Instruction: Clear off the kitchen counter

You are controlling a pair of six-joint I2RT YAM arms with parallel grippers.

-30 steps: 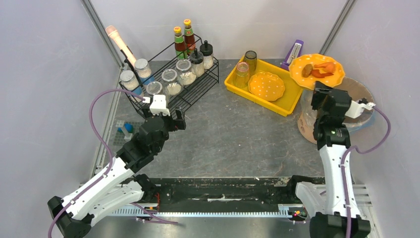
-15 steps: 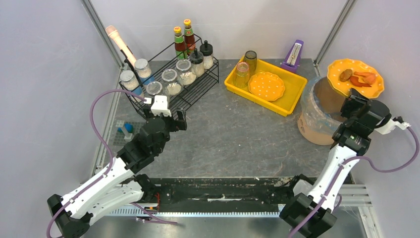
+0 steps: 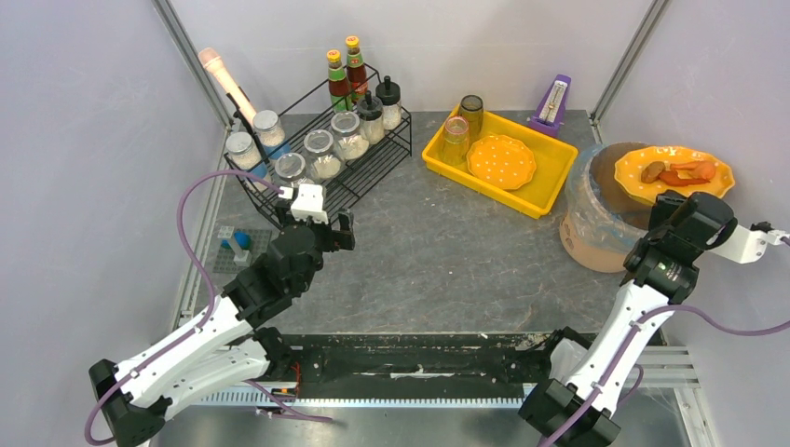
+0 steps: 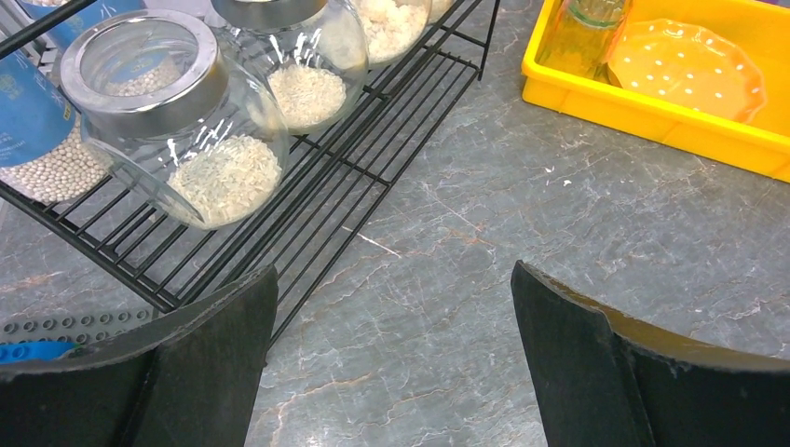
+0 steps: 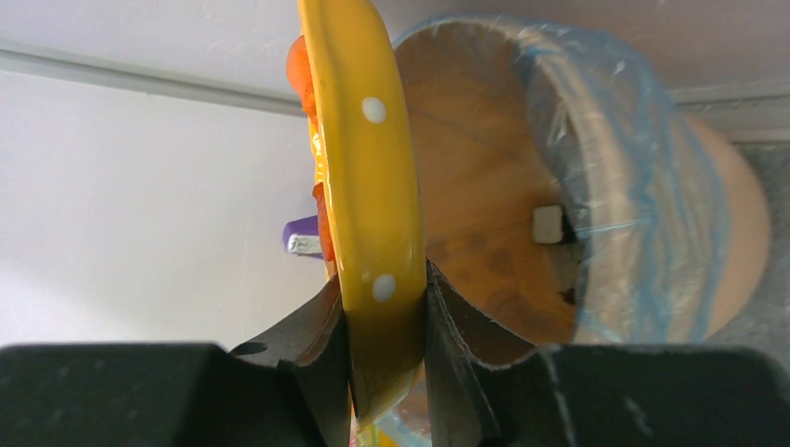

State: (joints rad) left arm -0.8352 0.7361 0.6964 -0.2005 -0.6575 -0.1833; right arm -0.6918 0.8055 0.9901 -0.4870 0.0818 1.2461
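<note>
Yellow polka-dot plate (image 3: 633, 182) of food scraps (image 3: 685, 171) held over the bin (image 3: 592, 223).
The right gripper (image 5: 384, 315) was clenched on the plate's rim, above the plastic-lined bin at the right edge of the kitchen counter (image 3: 447, 261). The left gripper (image 4: 391, 326) hung spread wide and empty over the counter, beside the black wire rack (image 4: 373, 158).

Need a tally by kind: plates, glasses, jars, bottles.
Yellow dotted plates: 2
Drinking glasses: 2
Silver-lidded glass jars: 5
Sauce bottles: 2
Black-capped bottles: 2
Total: 13
</note>
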